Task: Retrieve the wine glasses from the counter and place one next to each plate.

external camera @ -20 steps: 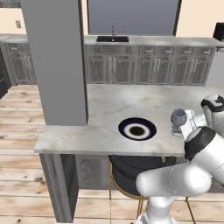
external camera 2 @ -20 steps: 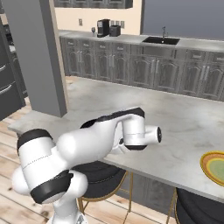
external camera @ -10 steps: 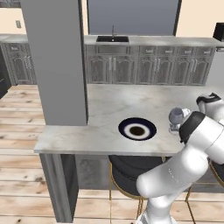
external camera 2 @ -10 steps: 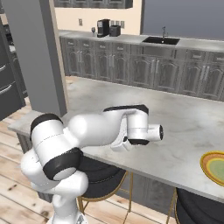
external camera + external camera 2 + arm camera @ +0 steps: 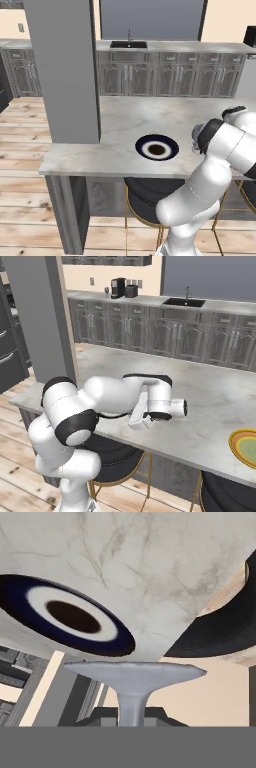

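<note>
One glass [image 5: 197,134] was in transit and neither plate had a glass set beside it, so by my reckoning both placements were left.

Left base view: navy plate [image 5: 157,148] lay flat on the marbled stone worktop [image 5: 120,125], white ring and dark centre plain. Glass showed as a small bluish-grey blur just right of the plate, against the arm's dark joint, seemingly above the stone. Grey panelled cabinets and a sink ran along the far wall.

Right base view: arm folded low over the worktop's near edge. Orange plate [image 5: 246,447], pale green centre, sat far right, well apart from the arm. A second glass, tiny, possibly stood by the coffee machine on the far counter; too small to be sure.

Hand view: round foot and thin stem of the glass ran down between the fingers, pincer [image 5: 131,719] pinched narrow on the stem. View was rolled; navy plate, glossy, and veined stone lay beyond the foot. A dark stool seat showed at right.
</note>
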Controlling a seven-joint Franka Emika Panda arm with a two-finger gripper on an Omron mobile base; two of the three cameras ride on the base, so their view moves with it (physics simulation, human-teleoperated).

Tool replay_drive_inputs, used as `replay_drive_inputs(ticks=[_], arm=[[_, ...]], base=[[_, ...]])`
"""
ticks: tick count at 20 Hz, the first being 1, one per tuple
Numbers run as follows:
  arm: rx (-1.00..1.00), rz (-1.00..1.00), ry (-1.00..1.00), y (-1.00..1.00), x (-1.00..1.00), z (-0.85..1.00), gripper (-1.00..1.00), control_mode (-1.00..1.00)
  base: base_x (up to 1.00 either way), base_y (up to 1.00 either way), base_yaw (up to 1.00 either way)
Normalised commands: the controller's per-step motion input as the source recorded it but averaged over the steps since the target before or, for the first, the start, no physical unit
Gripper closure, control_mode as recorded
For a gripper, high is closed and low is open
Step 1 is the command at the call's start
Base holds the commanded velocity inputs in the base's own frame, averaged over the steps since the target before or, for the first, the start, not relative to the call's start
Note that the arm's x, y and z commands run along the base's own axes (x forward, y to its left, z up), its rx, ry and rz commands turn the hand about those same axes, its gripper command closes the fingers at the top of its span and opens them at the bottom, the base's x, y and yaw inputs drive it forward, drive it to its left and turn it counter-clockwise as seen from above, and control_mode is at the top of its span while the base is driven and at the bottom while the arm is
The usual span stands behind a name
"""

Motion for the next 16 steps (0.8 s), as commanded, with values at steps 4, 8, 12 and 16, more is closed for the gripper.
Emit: replay_drive_inputs(ticks=[4, 8, 12, 16], arm=[[0.00, 0.00, 0.00, 0.00, 0.13, -0.22, 1.00, -1.00], [0.00, 0.00, 0.00, 0.00, 0.10, -0.15, 1.00, -1.00], [0.00, 0.00, 0.00, 0.00, 0.28, -0.10, 1.00, -1.00], [0.00, 0.00, 0.00, 0.01, 0.25, -0.11, 1.00, -1.00]], base=[[0.00, 0.00, 0.00], [0.00, 0.00, 0.00], [0.00, 0.00, 0.00], [0.00, 0.00, 0.00]])
